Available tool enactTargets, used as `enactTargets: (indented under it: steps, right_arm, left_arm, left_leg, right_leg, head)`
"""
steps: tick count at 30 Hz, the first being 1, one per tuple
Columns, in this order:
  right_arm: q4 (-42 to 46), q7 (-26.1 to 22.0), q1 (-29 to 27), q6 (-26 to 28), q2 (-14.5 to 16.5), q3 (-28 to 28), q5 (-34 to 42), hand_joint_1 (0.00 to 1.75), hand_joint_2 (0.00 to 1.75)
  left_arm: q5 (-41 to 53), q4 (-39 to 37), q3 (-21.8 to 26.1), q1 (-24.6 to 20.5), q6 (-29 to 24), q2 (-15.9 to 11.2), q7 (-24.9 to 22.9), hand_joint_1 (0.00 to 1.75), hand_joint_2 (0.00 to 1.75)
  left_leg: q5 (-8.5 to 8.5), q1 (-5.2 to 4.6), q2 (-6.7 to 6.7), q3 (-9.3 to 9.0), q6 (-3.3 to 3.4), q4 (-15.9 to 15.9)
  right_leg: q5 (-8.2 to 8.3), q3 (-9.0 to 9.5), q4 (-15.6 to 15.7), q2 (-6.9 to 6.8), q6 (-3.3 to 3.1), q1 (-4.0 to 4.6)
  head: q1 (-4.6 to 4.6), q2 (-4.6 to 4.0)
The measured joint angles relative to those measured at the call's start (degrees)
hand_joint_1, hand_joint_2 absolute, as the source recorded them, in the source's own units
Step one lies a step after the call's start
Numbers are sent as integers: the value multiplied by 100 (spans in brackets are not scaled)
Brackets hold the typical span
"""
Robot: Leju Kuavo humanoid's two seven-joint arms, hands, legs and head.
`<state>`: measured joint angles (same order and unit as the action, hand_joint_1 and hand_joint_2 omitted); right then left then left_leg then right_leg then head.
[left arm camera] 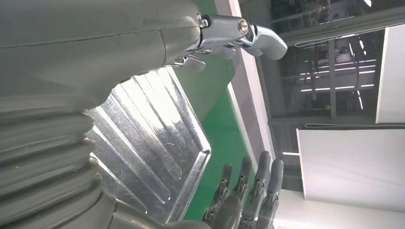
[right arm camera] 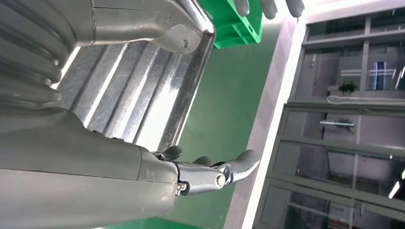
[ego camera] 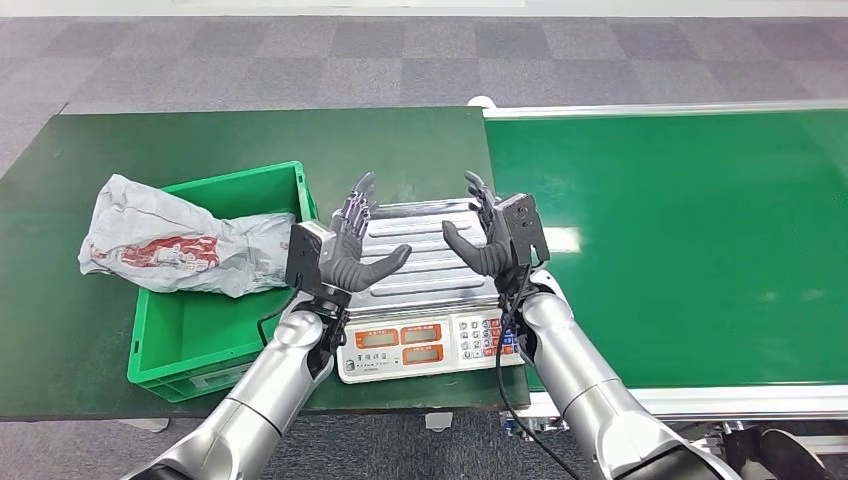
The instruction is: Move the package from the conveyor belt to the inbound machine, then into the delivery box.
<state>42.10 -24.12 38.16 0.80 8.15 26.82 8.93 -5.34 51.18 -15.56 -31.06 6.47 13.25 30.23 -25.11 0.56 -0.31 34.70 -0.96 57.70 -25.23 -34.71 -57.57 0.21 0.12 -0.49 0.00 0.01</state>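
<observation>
The package (ego camera: 175, 240), a crumpled white plastic bag with red print, lies across the left rim of the green delivery box (ego camera: 200, 345), partly inside it. The inbound machine is a weighing scale (ego camera: 425, 345) with a ribbed steel tray (ego camera: 430, 265), and nothing lies on the tray. My left hand (ego camera: 355, 245) and right hand (ego camera: 490, 235) hover over the tray, palms facing each other, fingers spread and holding nothing. The left wrist view looks past my left hand (left arm camera: 71, 57) to the tray (left arm camera: 148, 143). In the right wrist view my right hand (right arm camera: 71, 157) hangs above the tray (right arm camera: 138, 90).
The green conveyor belt (ego camera: 680, 240) runs along the right with a silver frame, bare. The scale and box stand on a dark green table (ego camera: 60, 330). Grey carpet tiles lie beyond. A corner of the box (right arm camera: 236, 26) appears past the tray in the right wrist view.
</observation>
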Motion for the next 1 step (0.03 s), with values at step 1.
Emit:
enactTargets:
  steps: [1]
  right_arm:
    - [-5, -1, 4, 1, 0, 0, 8, 0, 175]
  left_arm:
    - [10, -2, 1, -4, 3, 0, -10, 0, 175]
  left_leg:
    - [0, 0, 0, 0, 0, 0]
  right_leg:
    - [0, 0, 0, 0, 0, 0]
  head:
    - [0, 0]
